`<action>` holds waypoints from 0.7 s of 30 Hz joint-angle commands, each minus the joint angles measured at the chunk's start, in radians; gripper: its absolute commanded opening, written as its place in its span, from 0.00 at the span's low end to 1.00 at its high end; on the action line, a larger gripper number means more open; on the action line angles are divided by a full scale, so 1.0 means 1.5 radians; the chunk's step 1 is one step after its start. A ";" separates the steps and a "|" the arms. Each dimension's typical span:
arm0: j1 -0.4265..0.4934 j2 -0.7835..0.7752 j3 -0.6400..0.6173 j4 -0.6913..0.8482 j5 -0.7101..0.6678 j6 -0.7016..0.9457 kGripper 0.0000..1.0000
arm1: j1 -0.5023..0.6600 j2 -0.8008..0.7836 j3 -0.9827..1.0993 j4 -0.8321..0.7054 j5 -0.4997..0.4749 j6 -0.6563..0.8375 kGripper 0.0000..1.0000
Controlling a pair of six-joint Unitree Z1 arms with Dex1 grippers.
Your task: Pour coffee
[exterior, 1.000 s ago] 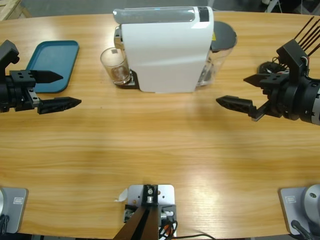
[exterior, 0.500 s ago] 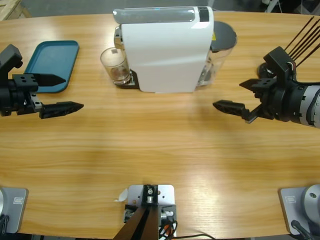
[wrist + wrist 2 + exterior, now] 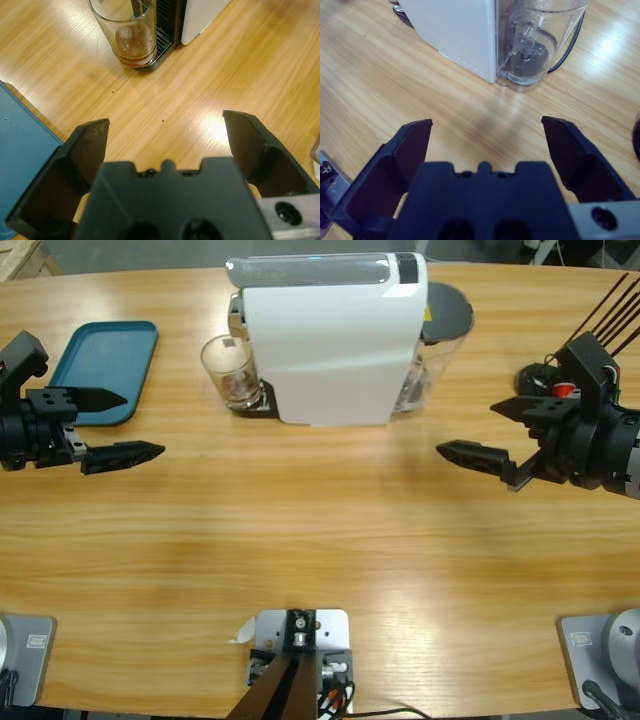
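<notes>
**Right gripper pulls back from the machine; left barely shifts**

Since half a second ago, the right gripper (image 3: 502,432) has drawn slightly back toward the right edge and its wrist has rolled a little, while the left gripper (image 3: 118,423) has hardly moved, its near jaw only a touch lower in the high view.

The coffee (image 3: 134,44) is a shallow layer of dark brown liquid, foamy at its surface, in the bottom of a small clear glass tumbler (image 3: 229,370). That tumbler stands upright on the black drip tray (image 3: 161,42) at the left end of the boxy white capsule coffee machine (image 3: 330,340), at the far side of the long wooden table (image 3: 320,540). A clear plastic water tank (image 3: 535,45) with a dark lid sits against the machine's right end.

The left arm comes in from the left edge, gripper level and pointing right, jaws spread wide and holding nothing; it lies just near of a flat teal rectangular tray (image 3: 105,370), and well apart from the tumbler. The right arm comes in from the right edge, gripper pointing left toward the water tank, jaws likewise wide and holding nothing, over bare wood.
</notes>
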 commanded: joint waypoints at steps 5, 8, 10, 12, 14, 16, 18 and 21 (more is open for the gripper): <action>0.002 0.009 0.015 -0.007 0.027 0.003 1.00 | 0.000 -0.005 0.021 -0.007 -0.001 0.008 1.00; 0.003 0.008 0.015 -0.007 0.026 0.001 1.00 | 0.000 0.001 0.020 -0.007 0.002 0.008 1.00; 0.003 0.009 0.015 -0.007 0.027 0.000 1.00 | 0.000 -0.002 0.020 -0.007 0.002 0.008 1.00; 0.003 0.008 0.015 -0.007 0.027 -0.001 1.00 | 0.000 -0.002 0.020 -0.007 0.002 0.008 1.00; 0.004 0.007 0.015 -0.007 0.027 -0.001 1.00 | 0.000 0.001 0.020 -0.007 0.001 0.008 1.00; 0.007 0.006 0.016 -0.007 0.027 -0.002 1.00 | 0.000 0.003 0.020 -0.007 0.001 0.008 1.00; 0.007 0.006 0.016 -0.007 0.027 -0.002 1.00 | 0.000 0.005 0.019 -0.007 0.001 0.008 1.00; 0.007 0.006 0.016 -0.007 0.027 -0.003 1.00 | 0.000 0.006 0.019 -0.007 0.001 0.008 1.00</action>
